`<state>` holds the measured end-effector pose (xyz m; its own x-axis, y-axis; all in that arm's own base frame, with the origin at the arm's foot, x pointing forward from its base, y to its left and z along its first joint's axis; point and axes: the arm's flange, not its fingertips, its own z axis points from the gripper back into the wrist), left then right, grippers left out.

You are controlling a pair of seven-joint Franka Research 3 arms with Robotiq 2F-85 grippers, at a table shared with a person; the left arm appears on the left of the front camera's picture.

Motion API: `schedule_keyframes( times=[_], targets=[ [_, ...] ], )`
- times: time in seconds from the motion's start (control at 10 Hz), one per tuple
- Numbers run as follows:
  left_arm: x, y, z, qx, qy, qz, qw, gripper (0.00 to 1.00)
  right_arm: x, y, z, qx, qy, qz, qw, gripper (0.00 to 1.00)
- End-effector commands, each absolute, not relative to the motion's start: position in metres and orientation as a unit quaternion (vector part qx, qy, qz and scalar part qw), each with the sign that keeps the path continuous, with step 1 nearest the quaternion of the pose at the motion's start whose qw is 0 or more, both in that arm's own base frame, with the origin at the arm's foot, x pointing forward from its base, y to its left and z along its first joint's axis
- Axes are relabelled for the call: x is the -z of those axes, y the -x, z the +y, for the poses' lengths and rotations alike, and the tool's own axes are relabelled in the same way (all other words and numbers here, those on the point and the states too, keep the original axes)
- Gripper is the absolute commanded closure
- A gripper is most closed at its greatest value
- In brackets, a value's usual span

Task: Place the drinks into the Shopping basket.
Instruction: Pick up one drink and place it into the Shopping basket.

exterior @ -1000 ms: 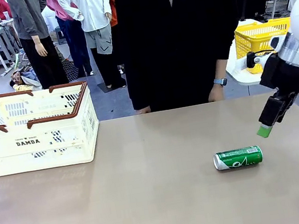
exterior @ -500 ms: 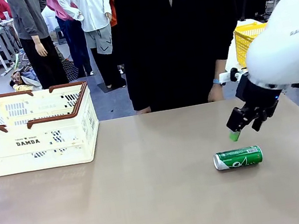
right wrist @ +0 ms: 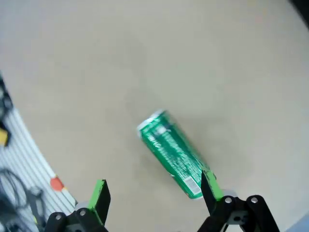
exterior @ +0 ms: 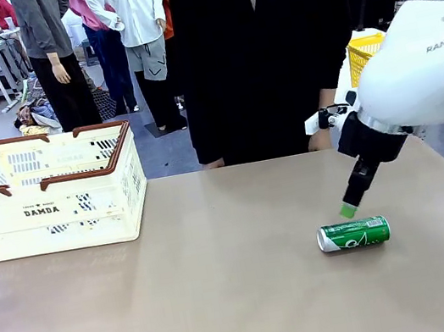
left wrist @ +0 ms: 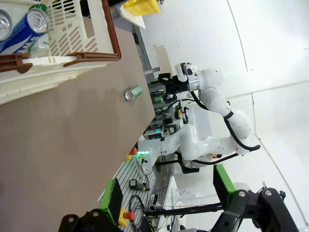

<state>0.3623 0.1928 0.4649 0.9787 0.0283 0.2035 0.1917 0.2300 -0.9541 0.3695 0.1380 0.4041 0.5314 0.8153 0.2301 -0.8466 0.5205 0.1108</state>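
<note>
A green drink can [exterior: 353, 234] lies on its side on the right part of the table. My right gripper [exterior: 348, 209] hangs open just above and behind it, touching nothing. In the right wrist view the green can [right wrist: 174, 154] lies slantwise ahead of the open right gripper [right wrist: 155, 193], its near end by one finger [right wrist: 211, 186]. The cream Shopping basket [exterior: 46, 193] stands at the far left. In the left wrist view a blue can [left wrist: 21, 31] lies inside the basket [left wrist: 72, 60]. My left gripper [left wrist: 169, 193] is open and empty, far from the green can [left wrist: 133, 93].
A person in black stands at the table's far edge, with a hand [exterior: 320, 138] near my right arm. A yellow mesh basket [exterior: 365, 50] sits on a side table at the far right. Bare tabletop [exterior: 226, 286] stretches between the basket and the can.
My right arm has swung in from the right edge toward the middle. Its gripper has come down close over the green can. The can and the basket have not moved.
</note>
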Motion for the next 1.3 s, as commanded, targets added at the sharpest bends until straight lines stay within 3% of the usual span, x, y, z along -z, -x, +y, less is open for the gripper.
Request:
schedule_keyframes(
  times=[0.0,0.3,0.4,0.6,0.7,1.0,1.2],
  targets=[
    [-0.466,-0.360,0.194,0.058,0.616,-0.086,0.781,0.00,-0.397,-0.360,0.123,-0.777,-0.190,-0.004,0.600,0.00],
    [-0.466,-0.360,0.194,0.058,0.616,-0.086,0.781,0.00,-0.396,-0.350,0.131,-0.792,-0.103,-0.031,0.601,0.00],
    [-0.466,-0.360,0.194,0.058,0.616,-0.086,0.781,0.00,-0.400,-0.353,0.134,-0.751,-0.084,-0.068,0.651,0.00],
    [-0.466,-0.360,0.194,0.058,0.616,-0.086,0.781,0.00,-0.392,-0.346,0.137,-0.735,-0.127,-0.027,0.665,0.00],
    [-0.466,-0.360,0.194,0.058,0.616,-0.086,0.781,0.00,-0.395,-0.347,0.139,-0.758,-0.111,-0.031,0.642,0.00],
    [-0.466,-0.360,0.194,0.058,0.616,-0.086,0.781,0.00,-0.364,-0.361,0.140,-0.739,-0.062,-0.084,0.666,0.00],
    [-0.466,-0.360,0.194,0.058,0.616,-0.086,0.781,0.00,-0.341,-0.368,0.137,-0.718,-0.025,-0.082,0.691,0.00]
  ],
)
